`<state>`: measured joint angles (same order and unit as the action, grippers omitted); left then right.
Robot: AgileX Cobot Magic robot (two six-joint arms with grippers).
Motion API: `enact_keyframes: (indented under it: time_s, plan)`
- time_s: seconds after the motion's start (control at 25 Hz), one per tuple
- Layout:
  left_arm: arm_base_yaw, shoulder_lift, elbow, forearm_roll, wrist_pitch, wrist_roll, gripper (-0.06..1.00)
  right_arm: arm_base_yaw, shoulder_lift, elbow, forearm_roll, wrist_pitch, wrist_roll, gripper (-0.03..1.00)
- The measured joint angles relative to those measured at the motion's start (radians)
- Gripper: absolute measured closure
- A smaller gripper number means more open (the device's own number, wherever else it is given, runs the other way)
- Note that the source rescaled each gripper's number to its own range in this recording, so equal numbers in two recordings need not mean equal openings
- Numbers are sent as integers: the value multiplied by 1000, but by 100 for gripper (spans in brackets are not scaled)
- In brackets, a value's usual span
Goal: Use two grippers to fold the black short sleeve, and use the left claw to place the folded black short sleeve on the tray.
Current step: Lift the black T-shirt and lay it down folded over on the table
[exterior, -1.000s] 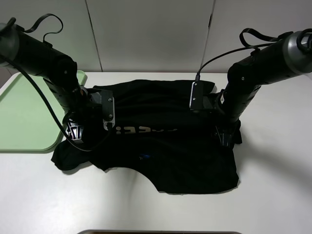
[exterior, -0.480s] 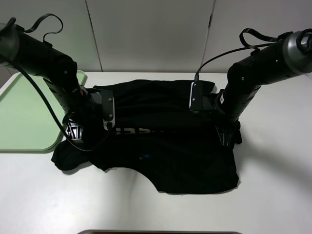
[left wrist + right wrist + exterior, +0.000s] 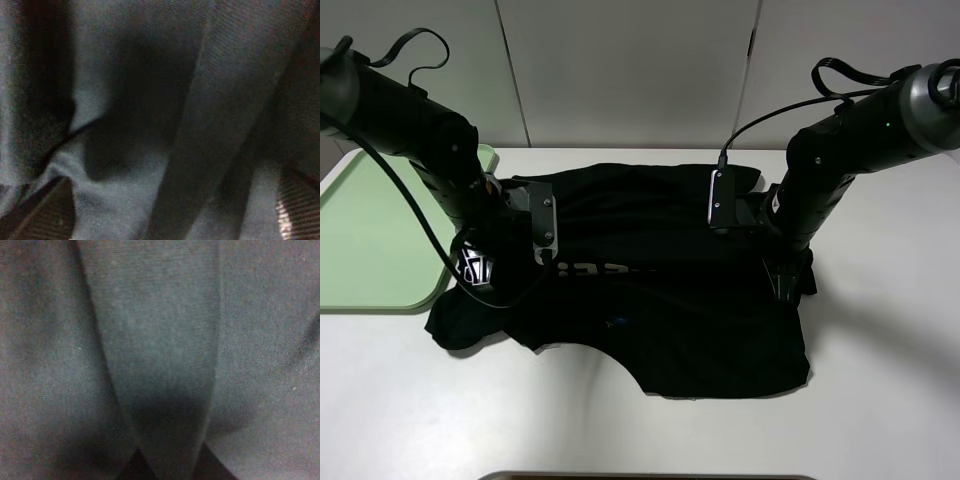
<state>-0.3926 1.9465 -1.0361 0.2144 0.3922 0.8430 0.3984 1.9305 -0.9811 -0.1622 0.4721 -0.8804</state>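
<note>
Black shirt (image 3: 660, 330) on table (image 3: 880, 400): left gripper (image 3: 475, 268) jaws stand wide over cloth; right gripper (image 3: 786, 283) jaws clamped tight on a fold.

Left pincer (image 3: 475, 270) points down, fingers (image 3: 47, 212) spread wide; right pincer (image 3: 786, 287), also lowered, pinches a shirt (image 3: 680, 330) fold.

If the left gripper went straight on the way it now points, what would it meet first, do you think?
The left gripper would first meet the shirt: black fabric fills its wrist view, between the spread fingers, apparently very close. The table probably lies just beneath, though depth is unclear.
</note>
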Motion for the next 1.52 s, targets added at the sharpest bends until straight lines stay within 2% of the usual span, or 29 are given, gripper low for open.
enact_keyframes:
  time_s: [0.24, 0.4, 1.04, 1.4, 1.52]
  plan:
    - [0, 0, 0, 0, -6, 0, 40, 0, 0, 0, 2, 0, -1, 97]
    - [0, 0, 0, 0, -7, 0, 49, 0, 0, 0, 2, 0, -1, 97]
    - [0, 0, 0, 4, -7, 0, 53, 0, 0, 0, 6, 2, -5, 97]
    - [0, 0, 0, 4, -7, 0, 89, 0, 0, 0, 6, 2, -8, 97]
    - [0, 0, 0, 4, -7, 0, 93, 0, 0, 0, 6, 2, -8, 97]
